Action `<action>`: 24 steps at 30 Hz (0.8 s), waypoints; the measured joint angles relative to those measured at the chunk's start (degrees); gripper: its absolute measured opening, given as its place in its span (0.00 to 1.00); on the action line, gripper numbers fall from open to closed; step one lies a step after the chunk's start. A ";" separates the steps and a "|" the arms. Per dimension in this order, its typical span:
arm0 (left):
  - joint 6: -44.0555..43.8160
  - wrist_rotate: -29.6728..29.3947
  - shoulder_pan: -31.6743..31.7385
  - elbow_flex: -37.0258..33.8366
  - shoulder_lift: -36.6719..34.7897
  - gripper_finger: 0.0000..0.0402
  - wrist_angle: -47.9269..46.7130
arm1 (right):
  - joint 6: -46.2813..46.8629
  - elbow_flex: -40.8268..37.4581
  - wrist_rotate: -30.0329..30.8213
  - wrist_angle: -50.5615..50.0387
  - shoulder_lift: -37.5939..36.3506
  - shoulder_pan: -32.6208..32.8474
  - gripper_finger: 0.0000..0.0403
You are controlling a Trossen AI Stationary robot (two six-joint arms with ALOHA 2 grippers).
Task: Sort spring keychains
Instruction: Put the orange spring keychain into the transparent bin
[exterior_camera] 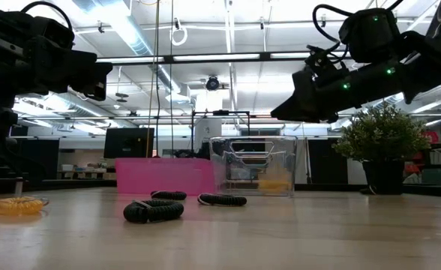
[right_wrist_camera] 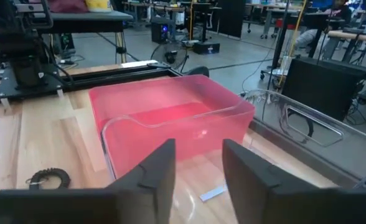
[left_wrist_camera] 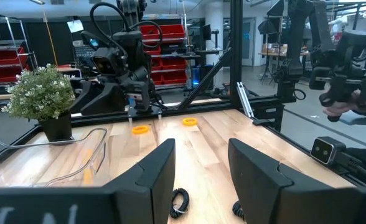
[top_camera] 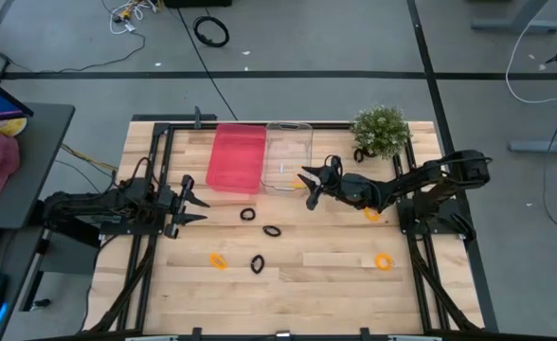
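Note:
Several small spring keychains lie flat on the wooden table: black ones (top_camera: 248, 214) (top_camera: 273, 230) (top_camera: 258, 263) near the middle, orange ones (top_camera: 219, 260) (top_camera: 383, 261) (top_camera: 371, 214) around them. The low view shows the black coils (exterior_camera: 153, 211) (exterior_camera: 222, 199) in front of the bins. My left gripper (top_camera: 191, 199) hovers open near the table's left side, pointing toward the black keychains (left_wrist_camera: 180, 202). My right gripper (top_camera: 311, 185) is open and empty, raised over the near right corner of the clear bin (top_camera: 288, 156). Its wrist view looks across that bin at the pink bin (right_wrist_camera: 170, 118).
The pink bin (top_camera: 236, 156) and the clear bin stand side by side at the far middle. A potted plant (top_camera: 381, 131) sits at the far right, with one more black coil (top_camera: 359, 154) at its foot. Black frame rails (top_camera: 155, 142) border the table.

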 joint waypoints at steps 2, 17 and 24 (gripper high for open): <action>0.00 -0.02 0.01 0.00 0.00 0.38 0.00 | 0.08 0.02 0.00 0.01 0.00 0.00 0.39; -0.02 0.00 0.01 0.00 0.00 0.38 0.00 | -4.74 0.02 0.00 -1.00 -2.61 1.06 0.51; -0.04 -0.02 0.02 0.00 0.00 0.38 0.00 | -7.16 0.02 -0.03 -12.38 -12.36 3.45 0.50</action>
